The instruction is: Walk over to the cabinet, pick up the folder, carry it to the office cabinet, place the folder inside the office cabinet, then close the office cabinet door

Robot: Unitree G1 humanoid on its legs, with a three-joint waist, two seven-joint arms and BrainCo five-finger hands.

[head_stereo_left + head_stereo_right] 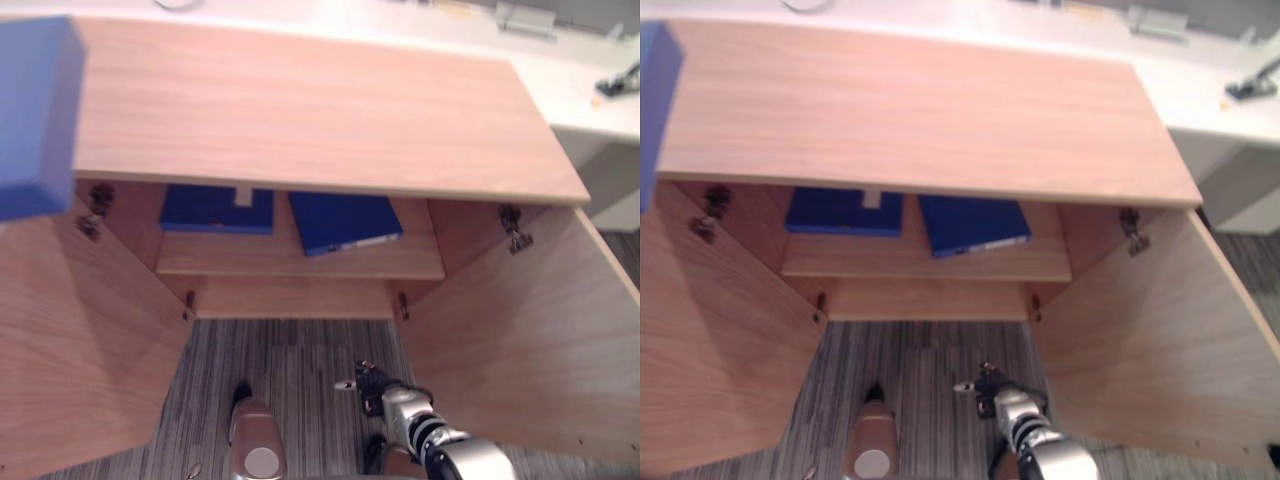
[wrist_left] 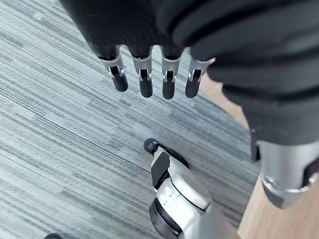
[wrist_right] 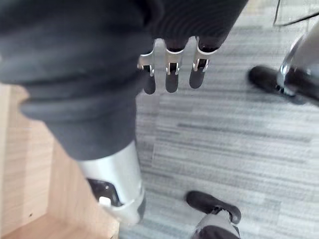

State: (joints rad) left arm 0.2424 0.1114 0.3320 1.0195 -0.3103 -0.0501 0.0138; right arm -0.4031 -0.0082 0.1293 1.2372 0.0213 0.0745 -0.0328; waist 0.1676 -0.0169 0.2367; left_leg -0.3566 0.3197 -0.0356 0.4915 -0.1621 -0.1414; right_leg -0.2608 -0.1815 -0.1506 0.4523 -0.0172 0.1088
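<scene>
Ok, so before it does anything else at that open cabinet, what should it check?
1. Doors open: ok, the left door and the right door both stand swung out.
2. Folders inside: ok, a flat blue folder and a tilted blue folder lie on the shelf.
3. Folders behind the shelf's front edge: looks ok.
4. Left hand free: ok, fingers straight, holding nothing.
5. Right hand free: ok, likewise.
6. Blue object at the left end of the cabinet top: cannot tell what it is.

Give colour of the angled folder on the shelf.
Folder is blue; best in left eye view.
</scene>
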